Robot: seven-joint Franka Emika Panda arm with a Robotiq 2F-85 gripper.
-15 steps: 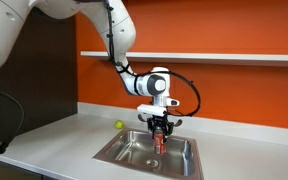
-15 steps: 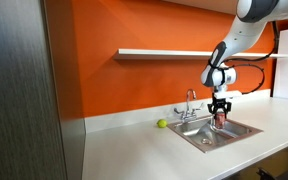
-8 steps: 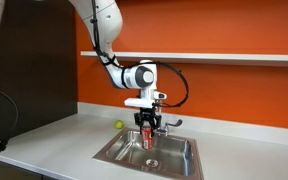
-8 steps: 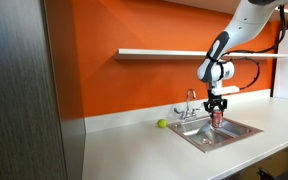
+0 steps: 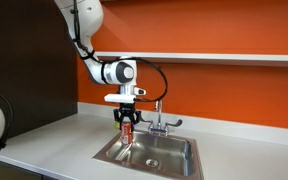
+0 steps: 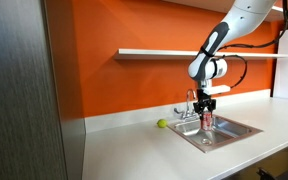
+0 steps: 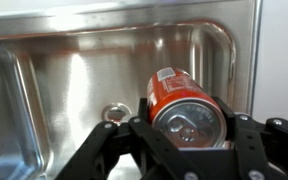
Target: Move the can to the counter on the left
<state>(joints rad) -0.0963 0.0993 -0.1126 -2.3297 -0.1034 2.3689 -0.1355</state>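
Sideways it has gone: the arm has carried the small red cylindrical drink can [image 7: 172, 88] from over the middle of the stainless steel sink basin [image 7: 64, 70] toward the basin's edge. In the wrist view the black Robotiq gripper [image 7: 189, 128] is clamped on the can, one finger on either side and the silvery top facing up. That grip looks chosen to keep the can upright and clear of the rim. Below it lie the basin floor and the round drain [image 7: 111, 112]. In both exterior views the can [image 5: 126, 131] [image 6: 207, 121] hangs above the basin, not yet over the wide, smooth, light grey-white counter [image 5: 49, 137]. Farther back stand the chrome faucet [image 5: 157, 116], the small yellow-green ball [image 6: 162, 124] and the narrow pale wall shelf [image 5: 234, 57].
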